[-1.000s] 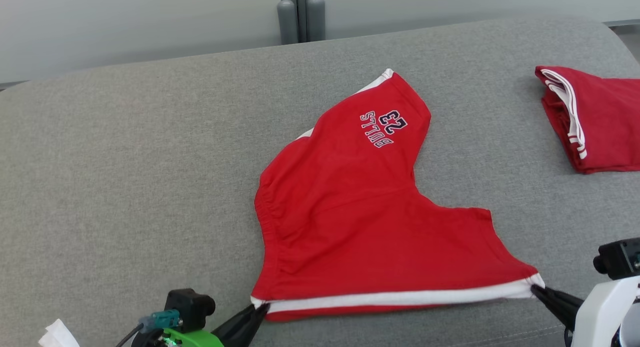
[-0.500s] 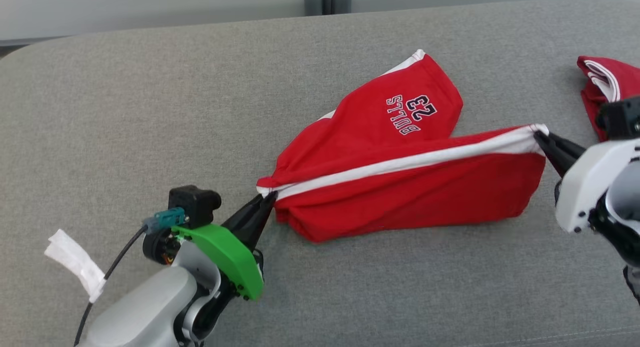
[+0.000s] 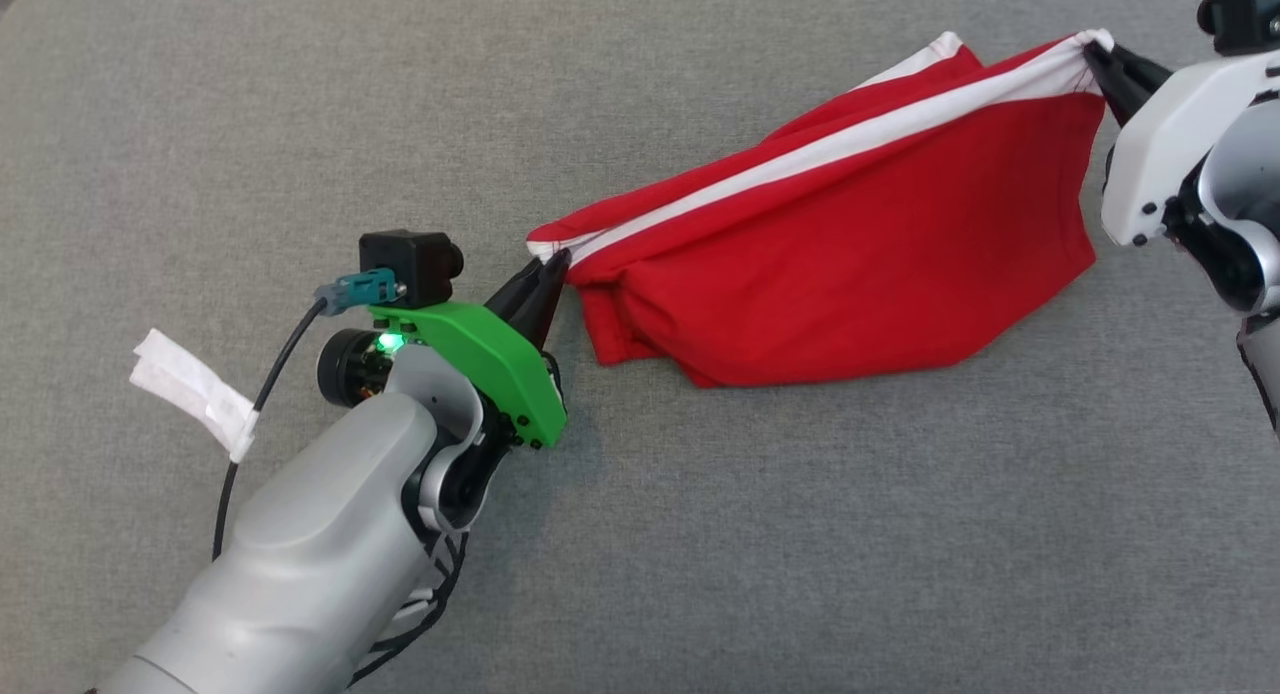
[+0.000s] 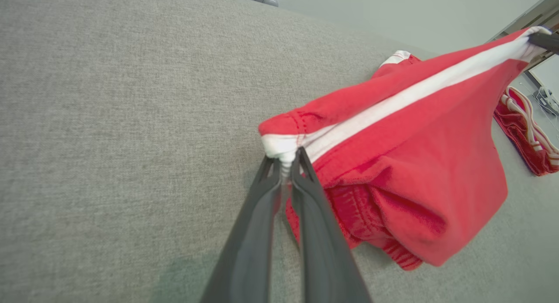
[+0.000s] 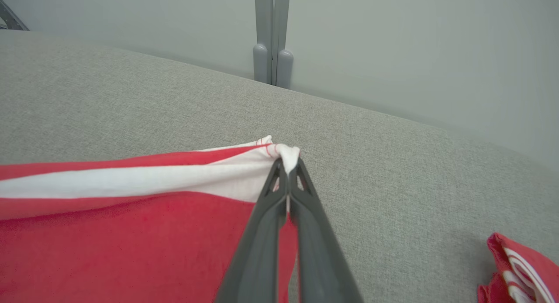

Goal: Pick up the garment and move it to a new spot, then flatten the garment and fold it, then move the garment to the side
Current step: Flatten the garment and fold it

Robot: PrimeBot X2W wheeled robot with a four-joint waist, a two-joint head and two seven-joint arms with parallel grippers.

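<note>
left claw (image 3: 558, 264): clamped on garment (image 3: 850, 254) corner | right claw (image 3: 1096, 52): clamped on opposite corner | garment stretched between

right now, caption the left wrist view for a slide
left claw shut on the white-striped corner of the red garment, right claw holding the far corner, grey surface beneath

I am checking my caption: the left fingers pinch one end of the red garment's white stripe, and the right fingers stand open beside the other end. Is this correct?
No. The right fingers are shut on the other end of the white stripe, not open beside it; the right wrist view shows this. The left fingers do pinch one end of the red garment.
</note>
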